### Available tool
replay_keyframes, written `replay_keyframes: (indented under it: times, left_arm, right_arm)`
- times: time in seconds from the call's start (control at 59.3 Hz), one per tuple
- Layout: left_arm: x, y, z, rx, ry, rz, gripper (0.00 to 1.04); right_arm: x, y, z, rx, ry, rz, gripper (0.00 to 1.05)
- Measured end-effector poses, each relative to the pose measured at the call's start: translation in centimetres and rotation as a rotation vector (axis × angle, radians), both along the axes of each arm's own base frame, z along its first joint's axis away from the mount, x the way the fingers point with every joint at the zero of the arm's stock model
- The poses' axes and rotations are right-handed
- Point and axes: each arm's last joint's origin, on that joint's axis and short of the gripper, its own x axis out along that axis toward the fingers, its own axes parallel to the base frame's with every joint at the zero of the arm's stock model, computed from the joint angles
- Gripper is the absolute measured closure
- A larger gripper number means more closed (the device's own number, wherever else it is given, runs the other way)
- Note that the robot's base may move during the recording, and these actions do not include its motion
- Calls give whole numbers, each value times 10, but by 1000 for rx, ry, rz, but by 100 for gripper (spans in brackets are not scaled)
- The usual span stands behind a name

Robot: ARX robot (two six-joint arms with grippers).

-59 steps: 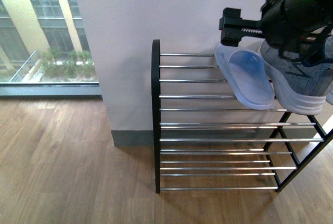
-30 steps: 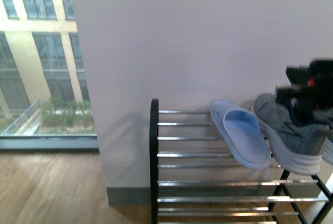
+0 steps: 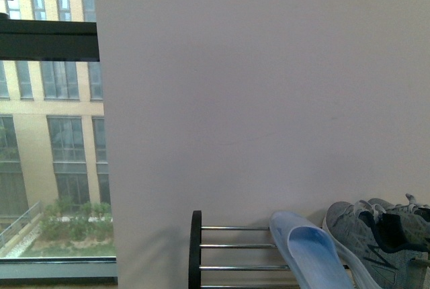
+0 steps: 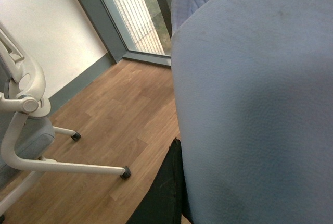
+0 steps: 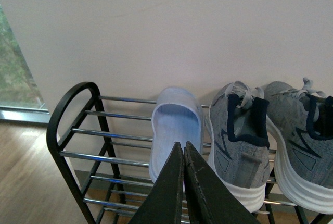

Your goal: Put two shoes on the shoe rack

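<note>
Right claw (image 5: 183, 182) closed, empty, fingers pressed together just short of the rack (image 5: 70, 110). Left claw only partly visible; state unknown, its wrist camera filled by a pale blue surface, wood floor (image 4: 112, 125) and a white chair base (image 4: 31, 130) beyond. Top tier holds one blue slide (image 5: 176, 130) and, at its 3 o'clock, two grey sneakers (image 5: 244, 135) side by side. Judgement: placement looks done; second slide not seen. Behind the rack: plain white wall (image 3: 269, 87); window (image 3: 50, 134) at 9 o'clock.

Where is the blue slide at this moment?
The slide lies on the rack's top shelf, left of the two sneakers and touching the nearer one.
</note>
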Motion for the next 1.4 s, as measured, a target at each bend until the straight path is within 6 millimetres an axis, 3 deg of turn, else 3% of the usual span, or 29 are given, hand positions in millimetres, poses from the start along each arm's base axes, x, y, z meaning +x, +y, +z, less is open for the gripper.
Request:
replay_keyframes:
  times: [0.219,0.422,1.4]
  left_arm:
    - [0,0,0,0,0,0,103]
    - [0,0,0,0,0,0,103]
    - [0,0,0,0,0,0,103]
  right_arm:
    - [-33,0,0,0,5,0,103]
    - [-50,0,0,0,5,0,103]
    - [-94,0,11,0,-29,0,103]
